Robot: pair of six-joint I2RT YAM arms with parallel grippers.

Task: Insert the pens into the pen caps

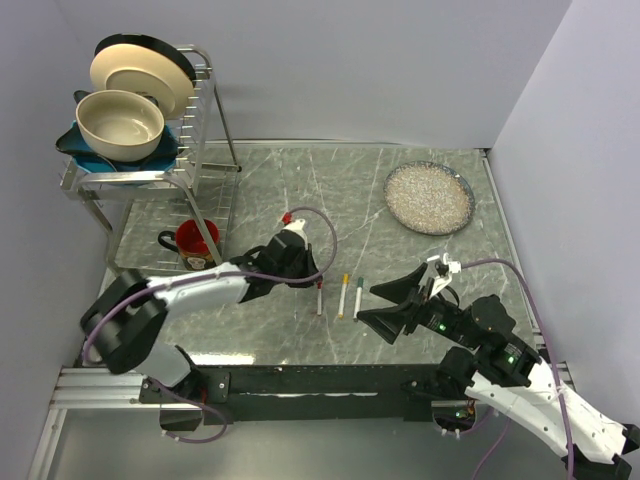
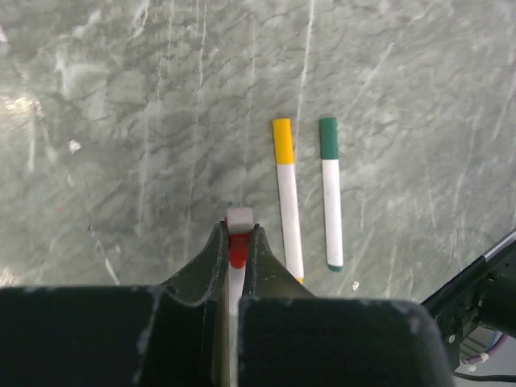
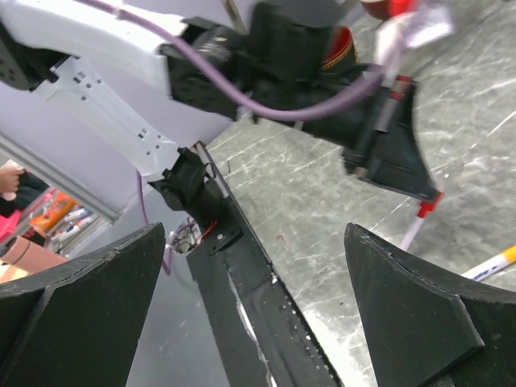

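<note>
My left gripper point(image 1: 313, 281) point(image 2: 238, 230) is shut on a white pen point(image 2: 239, 216) that has a red part point(image 2: 237, 250) between the fingers. Its lower end rests on the table point(image 1: 320, 305). To its right lie two white pens side by side: one with a yellow cap point(image 2: 282, 141) point(image 1: 343, 296), one with a green cap point(image 2: 328, 137) point(image 1: 359, 296). My right gripper point(image 1: 365, 303) point(image 3: 254, 230) is wide open just right of the green-capped pen, with nothing between its fingers. The right wrist view shows the left gripper's red-marked pen point(image 3: 421, 216).
A red mug point(image 1: 195, 243) stands under the wire dish rack point(image 1: 210, 130) at the back left, which carries a bowl and plates. A speckled grey plate point(image 1: 429, 197) lies at the back right. The table's black front rail point(image 3: 250, 298) runs below my right gripper.
</note>
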